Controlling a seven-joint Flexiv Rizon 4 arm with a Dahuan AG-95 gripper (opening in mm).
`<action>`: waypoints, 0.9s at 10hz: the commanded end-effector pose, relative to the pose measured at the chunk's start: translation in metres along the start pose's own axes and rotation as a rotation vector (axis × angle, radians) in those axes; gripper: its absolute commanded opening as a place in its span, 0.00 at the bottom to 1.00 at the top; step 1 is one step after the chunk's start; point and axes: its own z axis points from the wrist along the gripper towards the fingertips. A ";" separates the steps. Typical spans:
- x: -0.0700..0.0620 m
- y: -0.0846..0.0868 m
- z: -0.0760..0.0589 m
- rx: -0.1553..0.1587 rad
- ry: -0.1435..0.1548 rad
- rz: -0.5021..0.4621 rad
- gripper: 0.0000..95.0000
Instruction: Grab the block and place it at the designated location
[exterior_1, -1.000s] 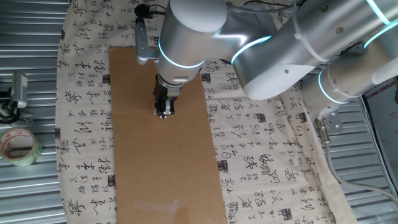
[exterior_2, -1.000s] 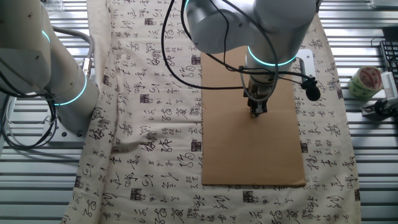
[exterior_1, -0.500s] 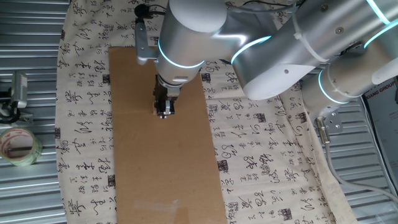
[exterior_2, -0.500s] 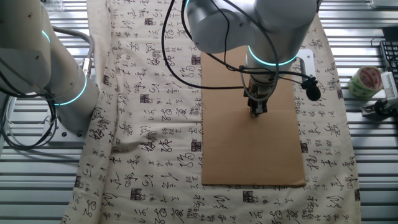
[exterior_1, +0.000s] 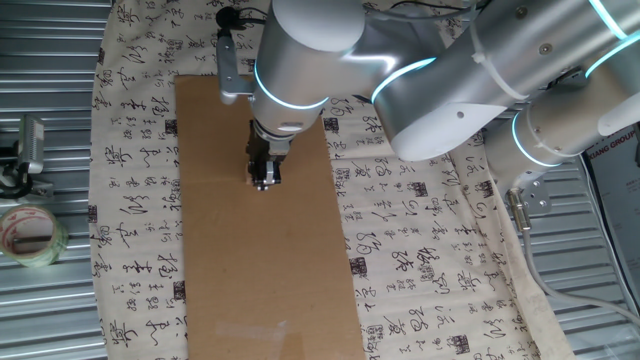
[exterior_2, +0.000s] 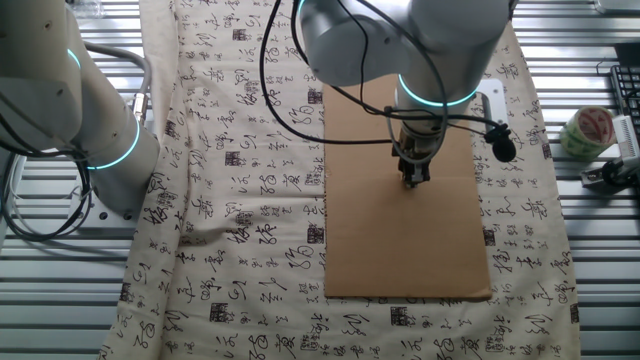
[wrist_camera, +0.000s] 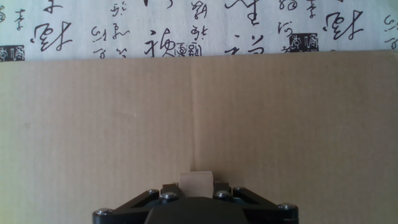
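Tape roll at your far left on desk. Cardboard sheet runs lengthwise over calligraphy cloth. Tool points straight down at sheet, clamped on block. Block a cube, no long axis; flat face toward hand camera, edges square with sheet's edge.

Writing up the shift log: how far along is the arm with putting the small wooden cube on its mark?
Done: the tiny light tan wooden cube sits between the fingers of the two-finger gripper, which is low over the brown cardboard sheet. In hand: the grip, or a release; the pictures cannot settle which. Left: confirming placement, since no black dot mark shows in any view; it may lie hidden under the gripper.
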 end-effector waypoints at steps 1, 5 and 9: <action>0.000 0.000 0.000 -0.003 0.000 -0.002 0.20; 0.000 0.000 0.000 -0.004 -0.005 -0.011 0.40; 0.000 0.000 0.000 -0.007 -0.005 -0.014 0.40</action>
